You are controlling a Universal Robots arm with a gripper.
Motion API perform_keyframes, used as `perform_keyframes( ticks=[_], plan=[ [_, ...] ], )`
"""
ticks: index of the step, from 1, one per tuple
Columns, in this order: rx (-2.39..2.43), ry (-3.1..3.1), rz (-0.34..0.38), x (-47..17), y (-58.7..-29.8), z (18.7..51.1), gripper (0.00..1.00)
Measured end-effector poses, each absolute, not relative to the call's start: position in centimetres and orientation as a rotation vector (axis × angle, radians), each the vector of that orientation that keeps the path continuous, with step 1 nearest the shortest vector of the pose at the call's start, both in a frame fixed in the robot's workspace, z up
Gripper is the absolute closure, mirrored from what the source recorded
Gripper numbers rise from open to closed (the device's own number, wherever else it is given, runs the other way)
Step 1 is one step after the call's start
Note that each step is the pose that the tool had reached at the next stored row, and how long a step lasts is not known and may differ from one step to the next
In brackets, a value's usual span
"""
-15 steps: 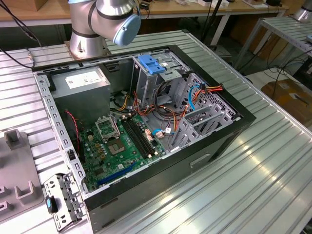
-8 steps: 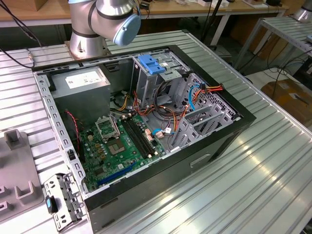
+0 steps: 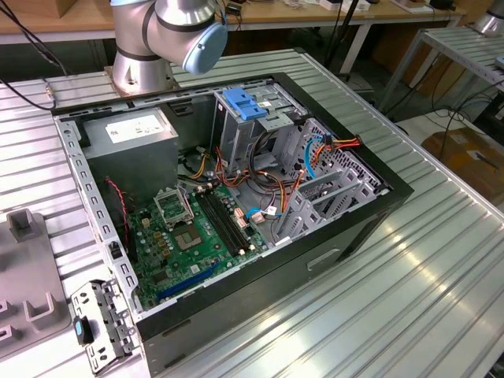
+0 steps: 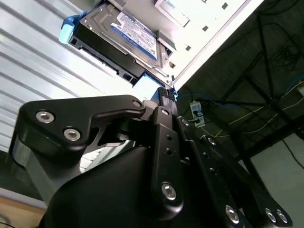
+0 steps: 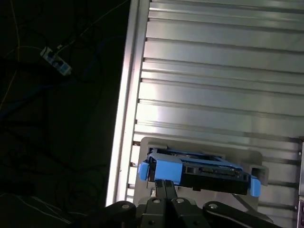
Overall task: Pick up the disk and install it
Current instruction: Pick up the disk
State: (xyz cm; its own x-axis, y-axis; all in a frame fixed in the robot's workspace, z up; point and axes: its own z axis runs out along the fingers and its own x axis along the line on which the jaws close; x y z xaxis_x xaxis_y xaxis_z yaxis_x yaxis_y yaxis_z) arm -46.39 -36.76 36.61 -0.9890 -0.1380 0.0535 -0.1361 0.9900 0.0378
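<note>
Nr blue rail (image 5: 159,169) of disk (image 5: 209,175) — hand (image 5: 165,183) angled twd it, pressed together.

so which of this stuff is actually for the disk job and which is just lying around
For the job:
disk in its grey holder; gripper close by it; computer case, open

Just lying about:
metal bracket beside the case; grey tray; wires on the floor

The tool (image 5: 166,183) perhaps hides one corner of the disk (image 5: 202,172).
</note>
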Motion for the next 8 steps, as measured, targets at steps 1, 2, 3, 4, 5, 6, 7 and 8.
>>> perform_keyframes(
  ticks=[1,2,3,4,5,6,7,8],
  plan=[
    [0.240,-3.075,-0.052,-46.39,-36.76,36.61,0.89],
    [0.271,-3.072,-0.051,-46.39,-36.76,36.61,0.89],
    [0.300,-3.070,-0.050,-46.39,-36.76,36.61,0.89],
    [0.326,-3.067,-0.049,-46.39,-36.76,36.61,0.89],
    [0.352,-3.063,-0.049,-46.39,-36.76,36.61,0.89],
    [0.371,-3.061,-0.048,-46.39,-36.76,36.61,0.89],
    [0.392,-3.058,-0.047,-46.39,-36.76,36.61,0.89],
    [0.411,-3.056,-0.047,-46.39,-36.76,36.61,0.89]
  ],
)
